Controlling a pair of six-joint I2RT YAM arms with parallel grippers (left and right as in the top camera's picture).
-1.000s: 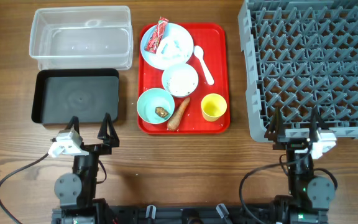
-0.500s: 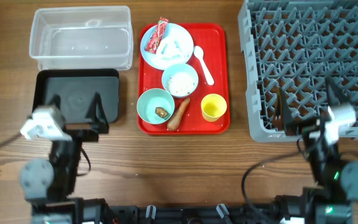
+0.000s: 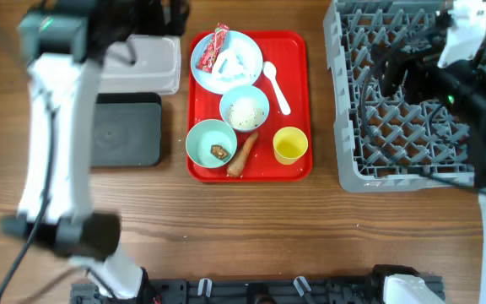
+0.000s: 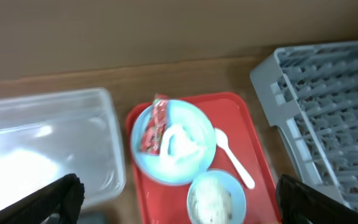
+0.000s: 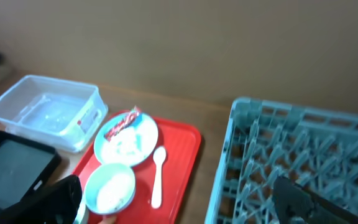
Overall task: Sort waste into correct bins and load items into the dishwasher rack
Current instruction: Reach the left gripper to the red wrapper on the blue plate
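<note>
Just ahead of and below the left claw (image 4: 179,198), hanging wide-spread, the small red wrapper (image 4: 152,124) is lying on the light-blue plate (image 4: 199,118), probably calling for a slow, centred descent, while the right claw (image 5: 179,202) is hovering equally spread over the dishwasher rack (image 5: 303,149).

My left arm (image 3: 53,127) is white tubes with black joints, plus a thin dark cable (image 3: 22,257); my right arm (image 3: 471,38) is black, white-capped, green-lit. My left claw (image 4: 178,186) has black fingers (image 4: 58,200).
</note>
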